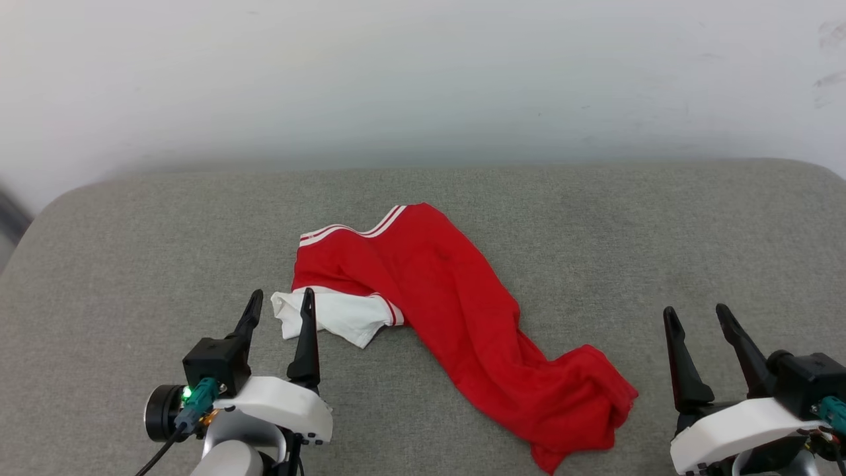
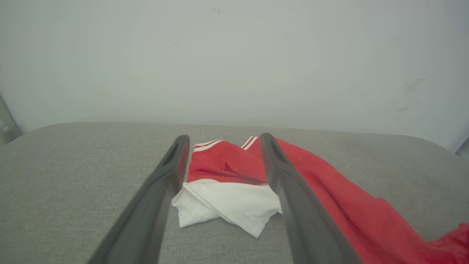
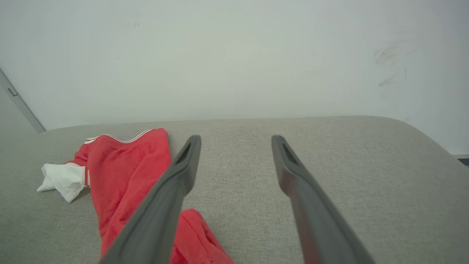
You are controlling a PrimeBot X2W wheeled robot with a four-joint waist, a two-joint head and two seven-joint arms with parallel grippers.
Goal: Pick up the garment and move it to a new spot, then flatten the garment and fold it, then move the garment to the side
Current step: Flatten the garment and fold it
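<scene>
The garment [image 1: 449,297] lies crumpled on the grey tabletop [image 1: 132,264]. It forms a long red band running from the far middle toward the near right, where the hem end bunches into a heap. Its white sleeve [image 1: 337,317] sticks out on the near-left side, folded over itself, and the red-white striped trim [image 1: 350,230] edges the far-left end. No lettering shows, so the printed side is probably face down or tucked inside.

The left end effector [image 1: 282,294] hovers well above the near edge of the sleeve, its two fingers spread apart and empty. Neither fingertip touches the cloth. In the left wrist view the sleeve [image 2: 227,203] sits framed between the fingers. Even so, the bunched hem seems to be the chosen grasp point, since it is a free, layered edge that a pinch can take without scooping the whole pile.

The right end effector [image 1: 695,309] is also spread and holds nothing, over bare tabletop to the right of the bunched hem. In its wrist view the garment [image 3: 124,172] lies off to the left of its fingers. It appears poised to move in and take the cloth.

The task looks to be at its very start, with the pick-up not yet made. The cloth is limp, so a one-point lift would likely leave the rest dragging.
</scene>
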